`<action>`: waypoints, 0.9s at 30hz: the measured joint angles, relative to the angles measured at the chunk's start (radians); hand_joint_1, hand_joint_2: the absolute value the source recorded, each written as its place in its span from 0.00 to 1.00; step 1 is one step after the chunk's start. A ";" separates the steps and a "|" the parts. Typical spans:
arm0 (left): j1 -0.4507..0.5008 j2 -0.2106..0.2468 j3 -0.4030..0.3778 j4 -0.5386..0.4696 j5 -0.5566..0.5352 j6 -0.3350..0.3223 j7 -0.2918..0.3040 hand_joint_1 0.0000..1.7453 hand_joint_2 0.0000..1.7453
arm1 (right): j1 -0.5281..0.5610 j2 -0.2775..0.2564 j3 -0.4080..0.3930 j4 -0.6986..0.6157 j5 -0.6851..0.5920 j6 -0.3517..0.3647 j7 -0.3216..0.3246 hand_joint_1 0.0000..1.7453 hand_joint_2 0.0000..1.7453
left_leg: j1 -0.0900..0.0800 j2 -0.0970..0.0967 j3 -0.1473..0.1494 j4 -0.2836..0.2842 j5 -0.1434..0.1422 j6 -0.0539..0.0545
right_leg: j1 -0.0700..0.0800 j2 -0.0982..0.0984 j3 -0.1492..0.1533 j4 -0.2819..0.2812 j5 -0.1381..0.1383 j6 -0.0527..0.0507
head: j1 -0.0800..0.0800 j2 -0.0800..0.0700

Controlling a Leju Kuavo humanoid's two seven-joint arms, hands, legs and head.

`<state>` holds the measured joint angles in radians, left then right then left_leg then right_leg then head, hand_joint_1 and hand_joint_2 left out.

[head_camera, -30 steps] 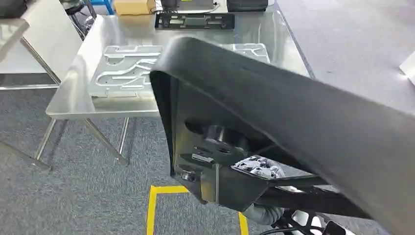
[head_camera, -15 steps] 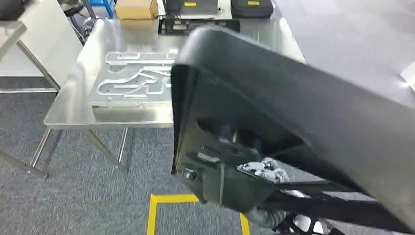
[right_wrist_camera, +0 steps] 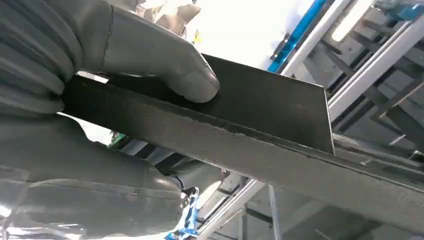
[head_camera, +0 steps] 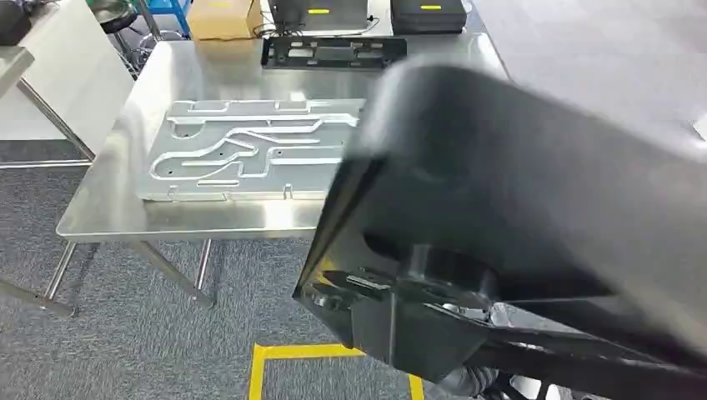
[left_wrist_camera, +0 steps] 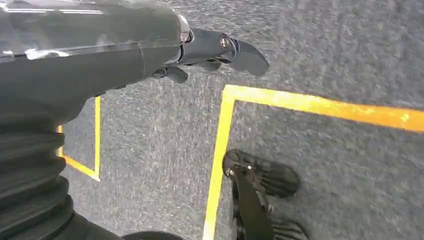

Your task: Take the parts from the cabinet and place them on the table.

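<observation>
Your right hand (right_wrist_camera: 100, 80) grips the black part (head_camera: 534, 217): the thick grey thumb (right_wrist_camera: 165, 60) presses flat on its upper face near one edge, and the palm sits beneath, so the plate is pinched between the two. That grip near one end probably explains why the part hangs tilted across your head view, its long body sloping down to the right and blocking much of the scene. A round boss and some brackets show on its underside.

Your left hand (left_wrist_camera: 210, 50) hangs low over the grey carpet (left_wrist_camera: 325, 55) and the yellow floor tape (left_wrist_camera: 320, 105), holding nothing; its dark fingers lie loosely apart, out of the way, which suits a one-handed carry.

Ahead stands the steel table (head_camera: 108, 208). A large milled aluminium plate (head_camera: 250, 150) lies flat in its middle and a black frame (head_camera: 333, 52) rests at the far edge, with a cardboard box (head_camera: 221, 17) beyond it. The carried part is in the air, in front of the table's near right side as the head view shows it; I cannot tell whether it is over the top.

My judgement: you are in the carry step, with the set-down to come. The bare strip by the near edge looks like the likeliest landing spot, though the part hides the right side. Level it before lowering, or the low corner may strike first.
</observation>
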<state>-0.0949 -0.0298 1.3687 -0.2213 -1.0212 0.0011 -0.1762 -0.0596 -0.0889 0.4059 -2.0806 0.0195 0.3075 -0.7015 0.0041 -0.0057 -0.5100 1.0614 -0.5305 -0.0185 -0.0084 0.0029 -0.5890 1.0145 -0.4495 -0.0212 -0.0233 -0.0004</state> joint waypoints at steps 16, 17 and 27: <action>0.005 0.008 0.000 0.000 0.006 -0.002 -0.003 0.00 1.00 | 0.014 0.000 -0.005 -0.031 0.013 -0.011 0.001 1.00 1.00 | -0.001 0.000 -0.058 -0.059 0.087 0.048 | 0.002 0.000 0.060 0.082 -0.108 0.041 | 0.000 0.000; 0.003 0.008 0.000 0.000 0.006 -0.002 -0.003 0.00 1.00 | 0.015 0.000 -0.006 -0.032 0.014 -0.011 0.001 1.00 1.00 | -0.001 0.000 -0.055 -0.059 0.083 0.052 | 0.002 0.000 0.019 0.149 -0.146 0.046 | 0.000 0.000; 0.005 0.006 0.006 0.000 0.035 0.007 -0.002 0.00 1.00 | 0.021 -0.013 0.000 -0.072 0.053 -0.103 0.002 1.00 1.00 | -0.006 -0.003 0.006 -0.058 0.019 0.024 | 0.014 -0.002 -0.021 0.013 0.003 0.015 | 0.001 0.000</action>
<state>-0.0903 -0.0233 1.3752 -0.2213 -0.9865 0.0080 -0.1781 -0.0387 -0.1019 0.4055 -2.1527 0.0725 0.2048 -0.7000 -0.0015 -0.0090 -0.5038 1.0035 -0.5116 0.0057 0.0052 0.0005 -0.6101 1.0271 -0.4465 -0.0066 -0.0225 -0.0004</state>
